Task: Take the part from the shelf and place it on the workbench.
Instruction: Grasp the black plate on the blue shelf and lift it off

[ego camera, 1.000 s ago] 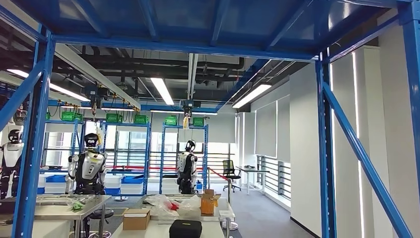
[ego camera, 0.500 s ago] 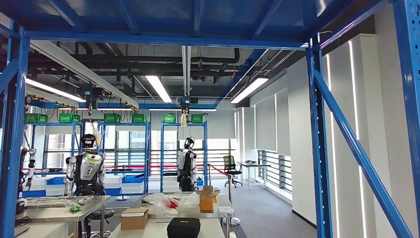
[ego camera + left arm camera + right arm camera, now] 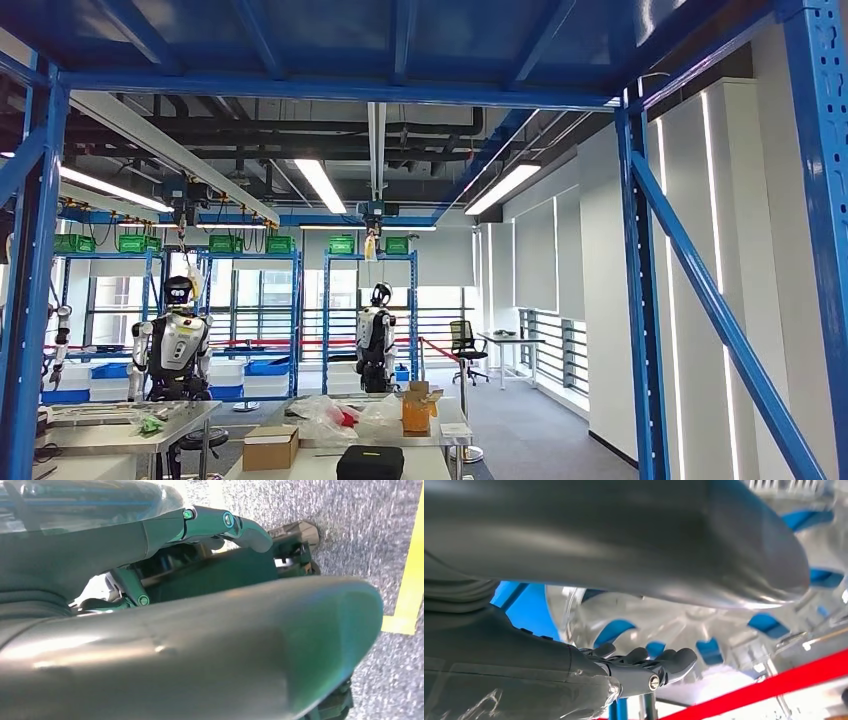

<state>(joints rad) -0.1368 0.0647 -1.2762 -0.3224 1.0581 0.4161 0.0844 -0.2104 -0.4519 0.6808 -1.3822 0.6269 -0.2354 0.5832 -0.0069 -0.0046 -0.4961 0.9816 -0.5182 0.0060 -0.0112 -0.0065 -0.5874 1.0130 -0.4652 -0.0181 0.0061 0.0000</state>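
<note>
The left hand [image 3: 190, 630] hung over grey speckled carpet [image 3: 350, 535] crossed by a yellow floor line [image 3: 412, 580]. Its dark fingers [image 3: 225, 522] were slightly curled and stood apart from the thick grey thumb, with nothing gripped between them.

The right hand [image 3: 599, 540] also had its thumb and fingers [image 3: 644, 670] spread. A crinkled, shiny, clear-wrapped part [image 3: 664, 625] showed in the gap between them, with blue showing through it. Whether the fingers pressed on it could not be told. A red band [image 3: 774, 685] ran beyond it.

In the head view, a blue steel frame [image 3: 640, 300] filled the foreground. A silver-and-black humanoid robot [image 3: 178, 340] stood at eight o'clock and a second humanoid robot [image 3: 376, 340] near six. A black zipped case [image 3: 370, 463] and a brown cardboard box [image 3: 271, 447] sat on a white table [image 3: 320, 465] at six o'clock.
</note>
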